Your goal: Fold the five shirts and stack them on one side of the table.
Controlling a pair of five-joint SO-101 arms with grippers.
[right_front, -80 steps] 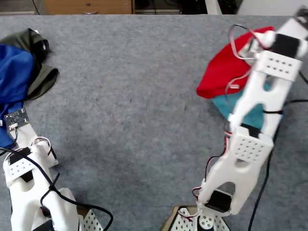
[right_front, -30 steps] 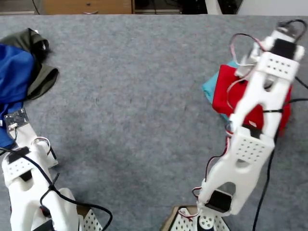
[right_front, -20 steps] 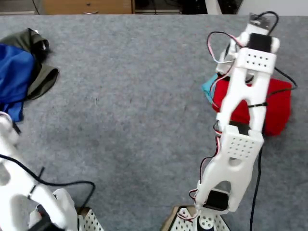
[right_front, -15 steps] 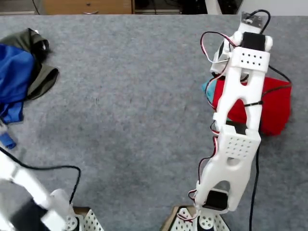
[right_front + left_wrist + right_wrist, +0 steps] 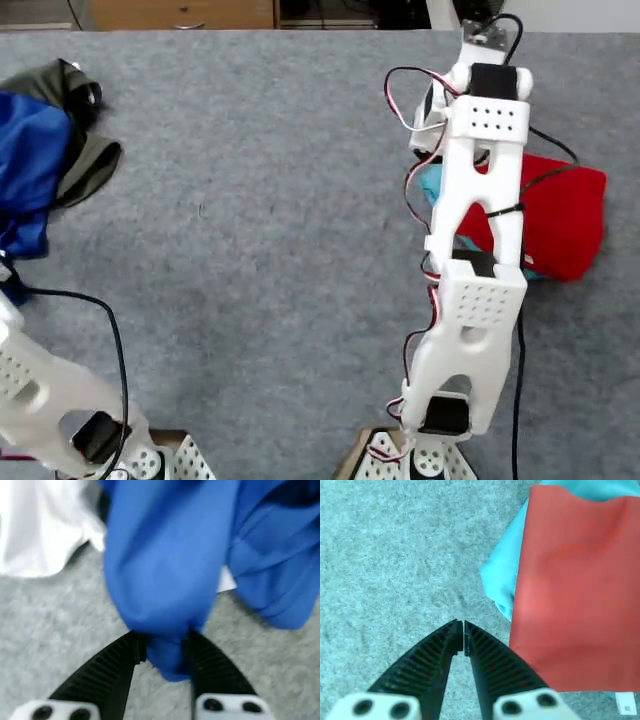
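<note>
Closing on a fold of the blue shirt at the table's left edge, the left gripper should draw it steadily toward the middle, while the empty right gripper, pinched closed, hovers beside the red shirt stacked on the teal shirt.

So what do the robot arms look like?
Both arms are white plastic with hole-dotted panels. The right arm carries red, white and black wires; the left arm a black cable. The right gripper and left gripper have black ridged fingers.

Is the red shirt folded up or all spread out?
Folded. The red shirt is a neat rectangle with straight edges, lying on top of the teal shirt.
</note>
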